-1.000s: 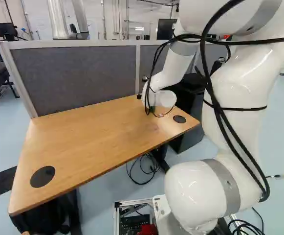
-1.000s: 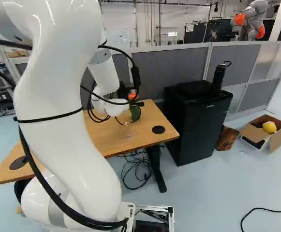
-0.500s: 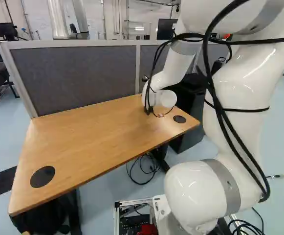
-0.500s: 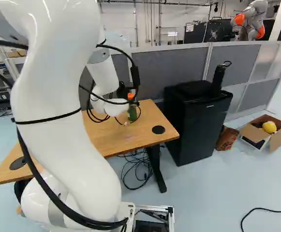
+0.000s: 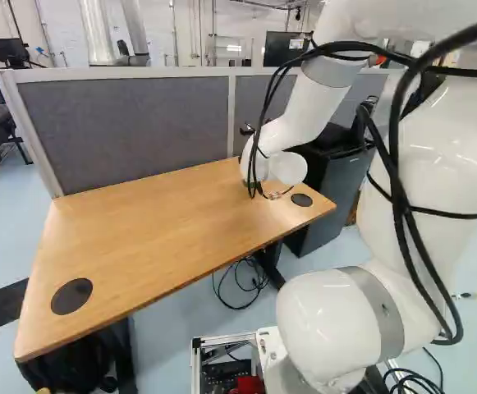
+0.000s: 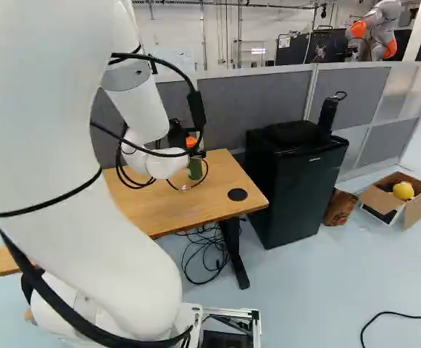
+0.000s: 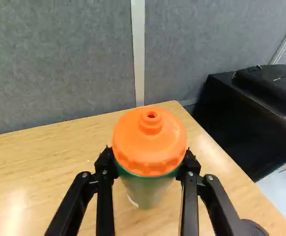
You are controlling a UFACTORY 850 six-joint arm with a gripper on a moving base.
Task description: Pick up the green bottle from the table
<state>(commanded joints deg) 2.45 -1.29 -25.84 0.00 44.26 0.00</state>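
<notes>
Clearly upright, green bottle (image 7: 146, 191), orange cap (image 7: 149, 140) uppermost

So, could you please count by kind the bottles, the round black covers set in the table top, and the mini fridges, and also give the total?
Green bottle with orange lid, gripped by the hand: 1
Round black covers: 2
Black mini fridge: 1
Total: 4
</notes>
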